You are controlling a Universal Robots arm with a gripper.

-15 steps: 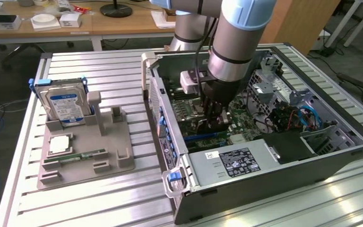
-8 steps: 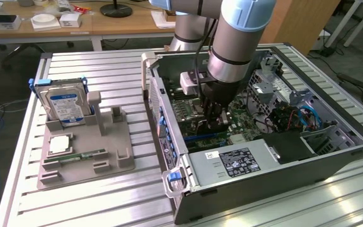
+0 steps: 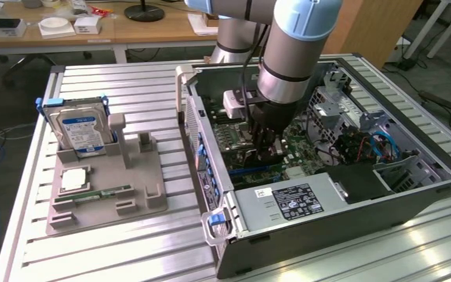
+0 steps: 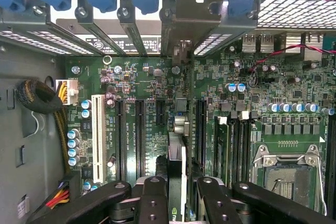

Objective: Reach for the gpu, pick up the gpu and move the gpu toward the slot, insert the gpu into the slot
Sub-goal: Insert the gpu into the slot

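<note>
Between jaws (image 4: 177, 195), gpu (image 4: 176, 156) held edge-on above motherboard (image 4: 252, 87) slots.

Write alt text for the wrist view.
The tool grips the gpu edge-on above the motherboard, its bracket up at the case's rear slot openings. A white slot and black slots lie beside it.

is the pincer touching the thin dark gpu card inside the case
Touching. In the wrist view the pincer has its black fingers clamped against both sides of the thin dark gpu card.
</note>
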